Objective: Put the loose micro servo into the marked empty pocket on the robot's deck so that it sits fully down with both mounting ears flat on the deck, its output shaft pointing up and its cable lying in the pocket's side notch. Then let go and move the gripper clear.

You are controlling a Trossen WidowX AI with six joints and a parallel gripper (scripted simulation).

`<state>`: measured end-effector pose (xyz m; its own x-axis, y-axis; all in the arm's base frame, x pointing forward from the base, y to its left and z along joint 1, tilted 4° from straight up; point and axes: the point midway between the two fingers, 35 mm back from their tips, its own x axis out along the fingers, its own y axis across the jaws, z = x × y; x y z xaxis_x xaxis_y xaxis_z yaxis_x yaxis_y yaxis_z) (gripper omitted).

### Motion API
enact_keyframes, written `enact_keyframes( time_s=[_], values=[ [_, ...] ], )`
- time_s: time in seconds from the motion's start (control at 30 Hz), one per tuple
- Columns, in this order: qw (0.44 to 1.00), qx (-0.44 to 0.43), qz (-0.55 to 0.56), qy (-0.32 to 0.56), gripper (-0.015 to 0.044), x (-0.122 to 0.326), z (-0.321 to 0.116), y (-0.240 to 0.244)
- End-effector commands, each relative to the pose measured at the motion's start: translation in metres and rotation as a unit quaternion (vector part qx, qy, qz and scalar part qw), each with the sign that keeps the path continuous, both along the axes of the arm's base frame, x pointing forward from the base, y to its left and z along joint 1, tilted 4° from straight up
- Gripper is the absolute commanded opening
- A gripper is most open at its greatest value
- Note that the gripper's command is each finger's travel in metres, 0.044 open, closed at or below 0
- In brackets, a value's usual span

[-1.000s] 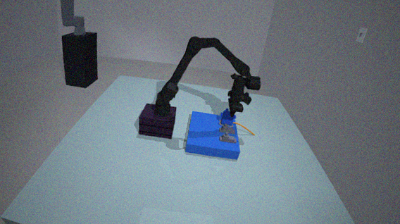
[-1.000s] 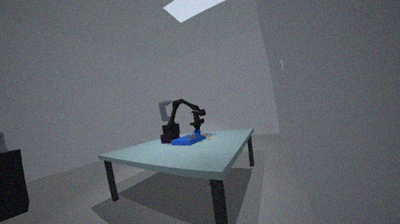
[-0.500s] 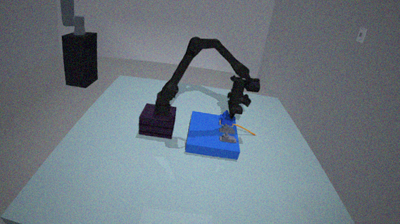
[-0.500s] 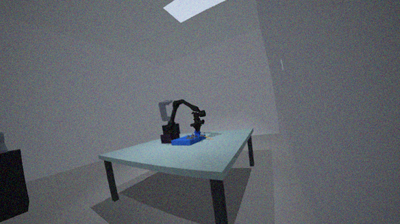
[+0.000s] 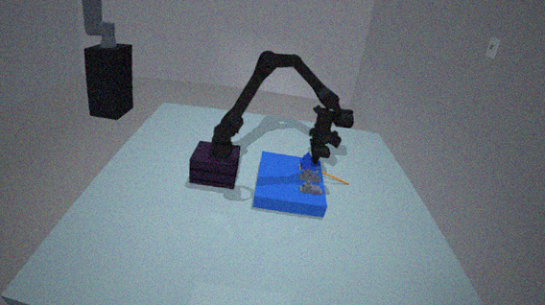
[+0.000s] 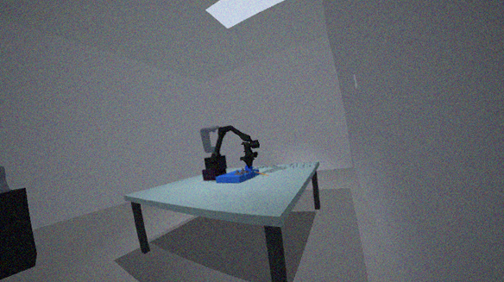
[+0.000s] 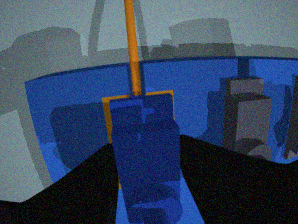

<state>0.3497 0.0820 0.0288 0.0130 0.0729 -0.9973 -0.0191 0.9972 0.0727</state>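
Observation:
The blue micro servo [image 5: 307, 160] [image 7: 145, 150] is held upright between the fingers of my gripper [image 5: 314, 161] [image 6: 249, 166], which is shut on it. It is over the pocket's orange outline [image 7: 107, 112] on the blue deck [image 5: 275, 188] [image 6: 228, 179] [image 7: 190, 75]. The servo hides the pocket's inside and most of the outline. Whether its ears touch the deck cannot be told. The output shaft is at the end towards the wrist camera's lower edge. The orange cable [image 5: 337, 178] [image 7: 132, 47] runs out over the deck's edge, in line with the side notch.
Two grey servos [image 5: 309, 175] [image 5: 310, 189] sit in the deck beside the marked pocket; the nearer one [image 7: 252, 117] is right of my gripper in the wrist view. The arm's dark base block [image 5: 214, 168] stands left of the deck on the pale table [image 5: 246, 256].

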Motion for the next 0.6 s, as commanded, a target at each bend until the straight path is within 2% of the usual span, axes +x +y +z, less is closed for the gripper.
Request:
enact_keyframes(
  time_s=[0.0, 0.57],
  values=[
    [1.0, 0.0, -0.001, 0.001, 0.0, 0.0, -0.004, 0.0],
    [1.0, 0.0, -0.001, 0.001, 0.0, 0.0, -0.015, 0.001]
  ],
)
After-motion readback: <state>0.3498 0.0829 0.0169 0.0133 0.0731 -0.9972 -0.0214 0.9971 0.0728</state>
